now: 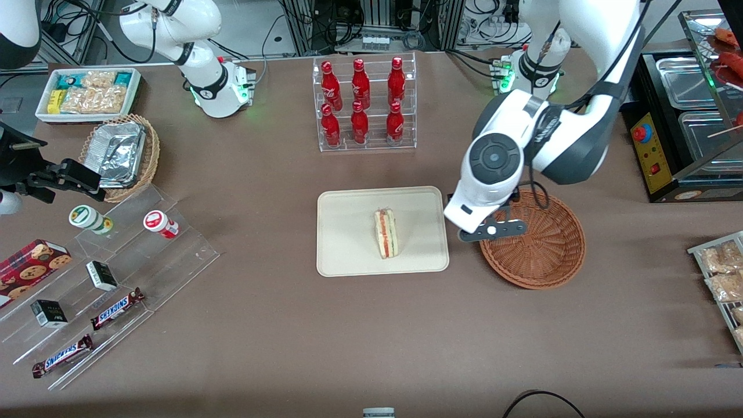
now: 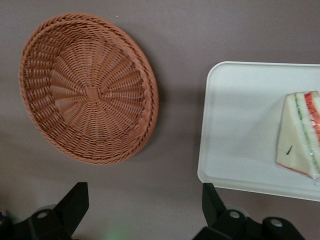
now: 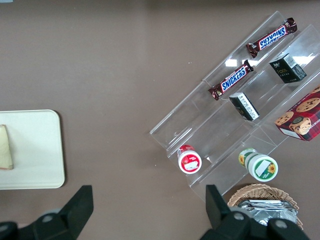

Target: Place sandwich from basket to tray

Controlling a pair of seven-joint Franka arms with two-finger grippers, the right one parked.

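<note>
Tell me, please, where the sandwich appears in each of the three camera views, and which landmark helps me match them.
Front view: the sandwich lies on the tray, beside the basket; the gripper hangs over the basket's rim, fingers open.
Left wrist view: the sandwich lies on the tray, cut by the picture's edge.
Right wrist view: only a sliver of the sandwich shows, on the tray.
Shared landmark: the tray's rounded corner.

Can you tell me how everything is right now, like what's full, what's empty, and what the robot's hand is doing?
sandwich: lying on the tray, wrapped
tray: holds the sandwich
basket: empty
gripper: open, empty, above the table between basket and tray
cola bottles: upright in their rack
</note>
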